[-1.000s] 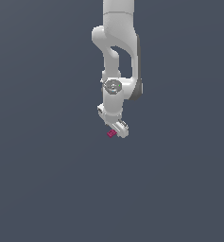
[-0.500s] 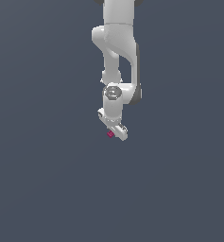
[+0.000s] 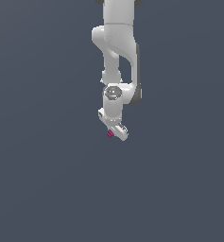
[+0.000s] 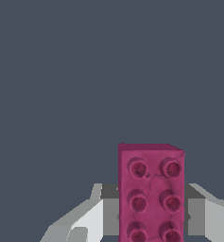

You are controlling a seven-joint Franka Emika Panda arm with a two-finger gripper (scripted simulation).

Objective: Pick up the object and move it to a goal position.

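Flat slate-grey background fills both views, plain and unmarked, with no edge, seam or shadow to tell a surface from the space behind it. From the top of the exterior view hangs the white jointed robot arm [image 3: 117, 56], its thick upper link narrowing to a round wrist joint with a small dark disc on its face. Below that sits the white gripper [image 3: 114, 134], tilted so that its body runs down toward the exterior view's right. The tiny magenta-pink rectangular block [image 3: 110, 133] shows at the gripper's lower end, on the side toward the exterior view's left, touching the white body and far smaller than it. In the wrist view the same block [image 4: 150, 194] stands large, its long side upright in the picture, with two columns of round studs on the face toward the camera (three rows show before the picture's edge cuts it off) and faint darker cracks between them. Pale grey and white fingers [image 4: 92, 217] flank it on both sides, closed against the block and holding it.
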